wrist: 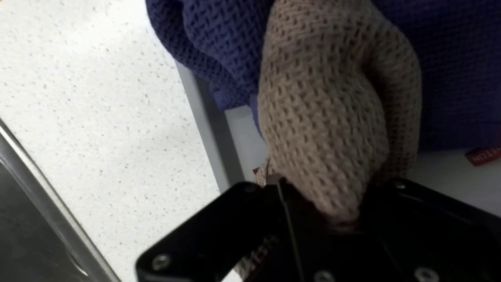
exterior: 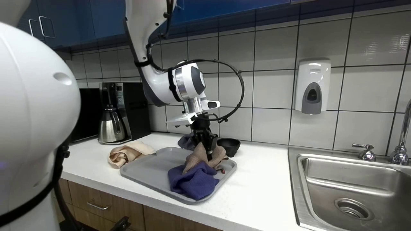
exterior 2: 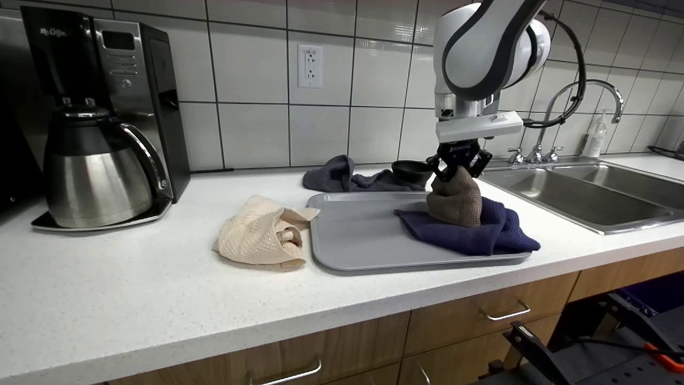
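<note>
My gripper [exterior: 207,154] points down over the right part of a grey tray [exterior: 144,170]. Its fingers are closed about a bunched brown cloth [exterior 2: 454,200], which rises to a peak between them. In the wrist view the brown cloth [wrist: 321,105] narrows into the jaws [wrist: 328,196]; the fingertips are partly hidden by it. A purple-blue cloth [exterior: 194,181] lies crumpled on the tray under and beside the brown cloth. It also shows in the wrist view [wrist: 219,51]. A small red tag [wrist: 484,156] shows at the right edge of the wrist view.
A beige cloth [exterior 2: 259,235] lies at the tray's left end. A dark grey cloth [exterior 2: 331,176] and a black bowl [exterior: 228,146] stand behind the tray by the tiled wall. A coffee maker [exterior 2: 101,160] is further left. A steel sink [exterior: 346,186] is to the right.
</note>
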You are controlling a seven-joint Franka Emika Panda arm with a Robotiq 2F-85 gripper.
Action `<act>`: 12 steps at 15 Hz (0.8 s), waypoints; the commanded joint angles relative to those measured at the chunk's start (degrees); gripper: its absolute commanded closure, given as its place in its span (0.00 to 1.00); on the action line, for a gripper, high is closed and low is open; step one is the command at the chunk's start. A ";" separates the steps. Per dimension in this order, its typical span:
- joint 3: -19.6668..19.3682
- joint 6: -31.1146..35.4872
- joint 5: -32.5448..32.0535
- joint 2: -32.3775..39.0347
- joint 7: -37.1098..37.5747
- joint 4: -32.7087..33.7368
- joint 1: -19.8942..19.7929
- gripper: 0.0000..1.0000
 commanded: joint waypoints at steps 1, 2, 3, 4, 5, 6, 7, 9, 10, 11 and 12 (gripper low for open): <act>-1.98 -2.59 -3.75 2.33 3.85 1.65 2.16 0.97; -2.44 -2.70 -4.64 2.91 4.62 1.71 2.59 0.97; -2.78 -2.84 -5.07 3.45 4.95 1.80 2.89 0.97; -3.04 -3.07 -5.41 3.83 5.31 1.86 3.19 0.97; -3.28 -3.18 -5.73 4.03 5.44 1.84 3.43 0.97; -3.51 -3.41 -5.88 4.28 5.36 1.94 3.69 0.71; -3.64 -3.70 -5.73 4.32 5.20 1.98 3.88 0.60; -3.68 -4.23 -5.24 3.78 4.41 1.84 3.96 0.47; -3.62 -4.39 -5.11 3.10 4.08 1.61 3.97 0.38; -3.61 -4.30 -5.09 2.63 3.94 1.51 3.97 0.32; -3.66 -4.06 -5.20 2.21 4.13 1.50 4.00 0.23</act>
